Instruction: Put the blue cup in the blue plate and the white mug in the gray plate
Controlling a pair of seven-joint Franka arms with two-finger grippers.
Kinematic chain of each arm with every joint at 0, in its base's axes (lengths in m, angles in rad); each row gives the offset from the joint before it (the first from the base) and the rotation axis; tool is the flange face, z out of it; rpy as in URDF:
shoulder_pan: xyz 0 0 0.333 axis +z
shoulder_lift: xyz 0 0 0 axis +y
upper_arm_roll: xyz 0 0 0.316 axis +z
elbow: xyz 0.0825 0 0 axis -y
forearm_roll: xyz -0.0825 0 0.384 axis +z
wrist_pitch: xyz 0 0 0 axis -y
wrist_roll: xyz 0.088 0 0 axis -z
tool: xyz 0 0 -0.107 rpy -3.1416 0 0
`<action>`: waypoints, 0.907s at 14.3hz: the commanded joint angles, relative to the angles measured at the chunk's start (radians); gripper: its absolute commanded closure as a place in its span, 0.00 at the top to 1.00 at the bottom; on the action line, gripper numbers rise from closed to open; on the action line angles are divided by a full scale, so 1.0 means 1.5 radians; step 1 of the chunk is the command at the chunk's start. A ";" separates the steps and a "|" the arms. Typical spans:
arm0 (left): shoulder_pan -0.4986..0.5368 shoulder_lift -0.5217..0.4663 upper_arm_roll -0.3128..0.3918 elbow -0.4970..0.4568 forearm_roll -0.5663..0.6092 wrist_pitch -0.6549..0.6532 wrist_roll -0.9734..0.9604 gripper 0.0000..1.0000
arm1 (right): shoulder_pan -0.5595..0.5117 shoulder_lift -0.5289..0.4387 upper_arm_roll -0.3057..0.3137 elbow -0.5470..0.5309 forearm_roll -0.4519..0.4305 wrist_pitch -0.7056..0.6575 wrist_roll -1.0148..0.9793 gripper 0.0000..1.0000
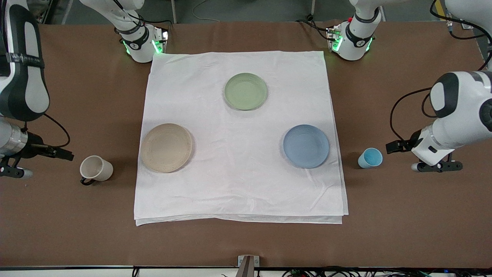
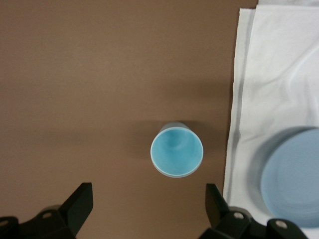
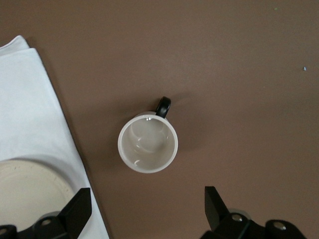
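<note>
The blue cup (image 1: 370, 157) stands upright on the bare brown table, just off the cloth, beside the blue plate (image 1: 306, 146). My left gripper (image 1: 438, 166) hangs open and empty over the bare table next to the cup; its wrist view shows the gripper (image 2: 148, 206), the cup (image 2: 177, 152) and the plate (image 2: 294, 179). The white mug (image 1: 96, 168) stands upright beside the gray plate (image 1: 166, 147), which looks beige. My right gripper (image 1: 13, 172) is open and empty over the table by the mug. Its wrist view shows the gripper (image 3: 147, 209), the mug (image 3: 147, 143) and the plate's rim (image 3: 25, 194).
A white cloth (image 1: 238, 173) covers the table's middle and bears all three plates. A pale green plate (image 1: 246, 91) lies on it nearer the robots' bases. Both plates of the task hold nothing. Bare brown table (image 1: 403, 223) surrounds the cloth.
</note>
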 commanded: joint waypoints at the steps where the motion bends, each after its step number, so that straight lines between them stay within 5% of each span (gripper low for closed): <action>1: 0.019 -0.008 -0.003 -0.096 0.001 0.129 -0.002 0.85 | -0.018 0.065 0.007 0.016 0.009 0.052 0.080 0.99; 11: 0.031 0.071 -0.007 -0.110 -0.004 0.205 -0.004 0.75 | -0.017 0.202 0.007 0.027 0.042 0.214 0.142 0.98; 13: 0.030 0.078 -0.008 -0.113 -0.006 0.205 -0.004 0.65 | -0.015 0.213 0.007 0.029 0.041 0.215 0.140 0.94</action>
